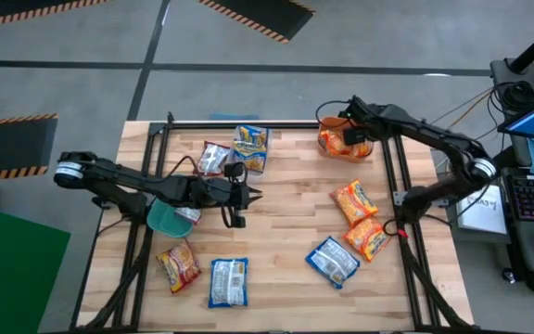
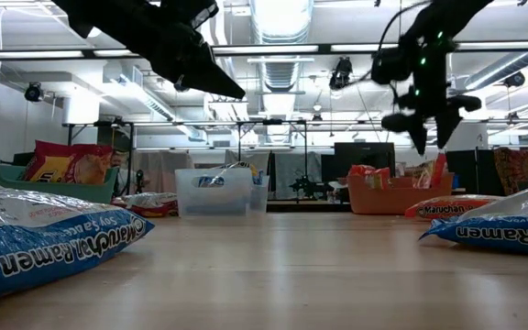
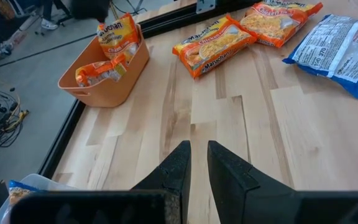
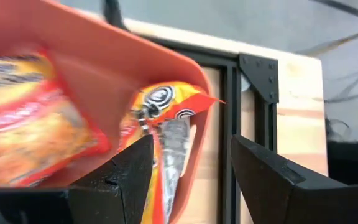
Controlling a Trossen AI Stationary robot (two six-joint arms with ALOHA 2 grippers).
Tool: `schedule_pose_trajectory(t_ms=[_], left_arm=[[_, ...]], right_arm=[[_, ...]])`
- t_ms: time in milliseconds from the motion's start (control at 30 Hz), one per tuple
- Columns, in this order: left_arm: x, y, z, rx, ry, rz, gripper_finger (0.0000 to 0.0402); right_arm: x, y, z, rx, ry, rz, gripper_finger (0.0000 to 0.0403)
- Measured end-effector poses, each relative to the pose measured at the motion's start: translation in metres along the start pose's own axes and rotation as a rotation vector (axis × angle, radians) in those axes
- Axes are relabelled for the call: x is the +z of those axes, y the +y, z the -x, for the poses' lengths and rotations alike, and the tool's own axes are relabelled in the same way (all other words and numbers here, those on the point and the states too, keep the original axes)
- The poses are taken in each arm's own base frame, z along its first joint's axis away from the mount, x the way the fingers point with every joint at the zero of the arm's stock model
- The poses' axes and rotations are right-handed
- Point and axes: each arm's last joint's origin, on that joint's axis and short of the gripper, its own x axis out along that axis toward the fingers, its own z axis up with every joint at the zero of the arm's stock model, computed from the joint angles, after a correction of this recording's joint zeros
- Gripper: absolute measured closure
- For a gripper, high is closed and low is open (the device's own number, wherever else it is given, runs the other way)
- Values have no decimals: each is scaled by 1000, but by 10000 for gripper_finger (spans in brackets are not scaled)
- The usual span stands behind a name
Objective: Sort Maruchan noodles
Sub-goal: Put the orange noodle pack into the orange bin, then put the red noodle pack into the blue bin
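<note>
My right gripper [image 1: 349,130] hangs open above the orange bin [image 1: 326,144] at the far right. The bin holds orange Maruchan packets, and one [image 4: 166,118] stands on end against its wall, below my fingers and apart from them. My left gripper [image 1: 256,196] hovers shut and empty over the table's middle. Two orange packets [image 1: 353,202] [image 1: 369,237] and a blue one [image 1: 332,262] lie flat at the right. A blue packet [image 1: 228,281] and an orange-red one [image 1: 178,264] lie near the front left. A red-and-white packet [image 1: 213,158] and a blue-and-yellow one [image 1: 250,147] are at the far middle.
A teal bin [image 1: 162,219] sits under the left arm, with a packet in it. In the low view a clear bin [image 2: 214,191] stands at the far side. A black frame rail [image 1: 392,176] runs along the table's right edge. Bare wood [image 1: 286,213] lies between the two grippers.
</note>
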Motion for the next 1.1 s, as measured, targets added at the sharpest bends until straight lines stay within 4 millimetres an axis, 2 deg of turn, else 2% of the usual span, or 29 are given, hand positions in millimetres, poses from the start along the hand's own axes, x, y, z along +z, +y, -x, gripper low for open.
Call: schedule_pose_trajectory(t_ms=[200,300,433,633,833,967,1100], left_arm=[[0,0,0,0,0,3,365],[0,0,0,0,0,9,365],[0,2,0,56,10,38,365],[-2,6,0,190,41,121,365],[7,13,3,207,128,194,365],[13,32,10,250,280,275,365],[1,64,16,289,482,382,365]], right_arm=[[-17,-4,48,157,-162,0,200],[-35,2,67,277,-253,49,200],[-65,11,82,444,-368,172,200],[-110,24,82,652,-486,315,200],[-137,30,78,880,-532,434,200],[-143,30,76,965,-578,444,200],[-145,29,74,970,-607,462,200]])
